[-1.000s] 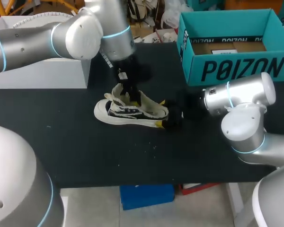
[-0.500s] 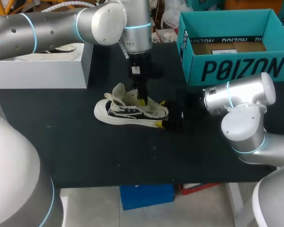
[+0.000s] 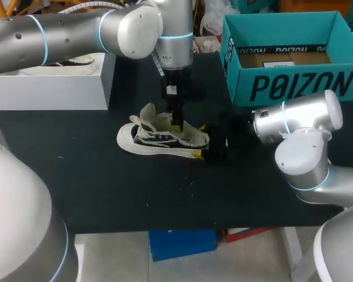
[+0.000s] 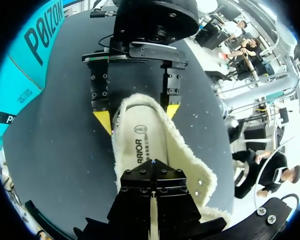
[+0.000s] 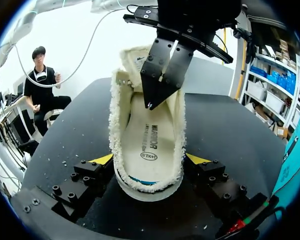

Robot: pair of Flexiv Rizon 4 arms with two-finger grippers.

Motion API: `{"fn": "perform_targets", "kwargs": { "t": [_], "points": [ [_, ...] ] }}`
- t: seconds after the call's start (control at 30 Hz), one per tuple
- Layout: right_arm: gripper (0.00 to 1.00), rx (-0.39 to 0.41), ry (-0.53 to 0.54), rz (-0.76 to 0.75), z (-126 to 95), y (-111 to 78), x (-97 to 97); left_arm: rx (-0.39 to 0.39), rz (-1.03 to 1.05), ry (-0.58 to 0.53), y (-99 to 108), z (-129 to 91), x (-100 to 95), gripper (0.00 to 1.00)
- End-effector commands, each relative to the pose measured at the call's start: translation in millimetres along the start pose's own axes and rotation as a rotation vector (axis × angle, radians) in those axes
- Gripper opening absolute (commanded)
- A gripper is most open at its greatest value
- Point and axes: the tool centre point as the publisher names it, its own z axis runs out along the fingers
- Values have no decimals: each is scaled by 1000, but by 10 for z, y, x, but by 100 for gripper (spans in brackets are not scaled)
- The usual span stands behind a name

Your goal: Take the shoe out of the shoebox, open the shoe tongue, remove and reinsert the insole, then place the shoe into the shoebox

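Cream shoe (image 5: 146, 125) clamped at heel by right hand (image 5: 150, 159).

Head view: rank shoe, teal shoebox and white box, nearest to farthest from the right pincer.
1. shoe: its heel sits in the right pincer.
2. teal shoebox: back right of the table.
3. white box: far left.

**Layout of the table, head view.**
The shoe (image 3: 162, 136) lies at the centre of the table (image 3: 106, 194), with its heel toward the right. The shoebox (image 3: 294, 59) stands at the upper right and a low box (image 3: 53, 88) at the upper left. The left gripper (image 3: 177, 125) stands over the shoe's opening. The right gripper (image 3: 200, 141) flanks the heel.
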Motion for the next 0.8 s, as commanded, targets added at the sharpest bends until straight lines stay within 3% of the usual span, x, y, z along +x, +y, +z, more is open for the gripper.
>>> {"fn": "perform_targets", "kwargs": {
  "t": [0.03, 0.23, 0.8],
  "points": [
    [0, 2, -1, 1, 9, -15, -5, 2, -7, -39, 71, 14, 110, 0],
    [0, 2, -1, 1, 9, -15, -5, 20, -35, -10, 185, 107, 56, 0],
    [0, 2, -1, 1, 9, -15, -5, 36, -24, 21, 190, 273, 59, 0]
  ]
}}
